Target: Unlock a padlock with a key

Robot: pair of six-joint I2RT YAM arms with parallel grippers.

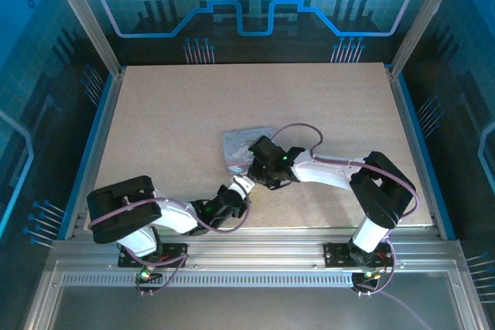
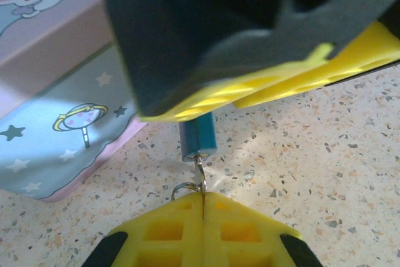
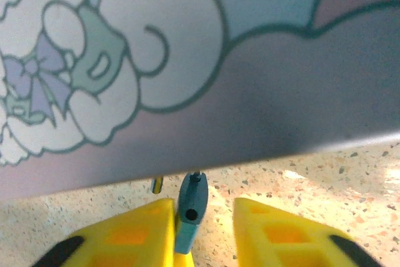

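Note:
The small teal padlock [image 2: 197,137] stands just above the speckled table beside the tin. The thin metal key [image 2: 200,172] runs from its lower end into my left gripper [image 2: 203,199], which is shut on the key, with the key ring sticking out on the left. My right gripper [image 3: 203,204] reaches over from the right side. The padlock [image 3: 192,201] sits between its yellow fingers [image 3: 134,236], resting against the left one, with a clear gap to the right one. Both grippers meet at the tin's near edge: the left gripper [image 1: 246,185] and the right gripper [image 1: 257,174].
A flat tin [image 1: 240,144] with a bunny and star print lies right behind the padlock; its edge [image 2: 69,148] is at the left in the left wrist view. Bare speckled tabletop [image 2: 325,167] lies to the right. Frame rails border the table.

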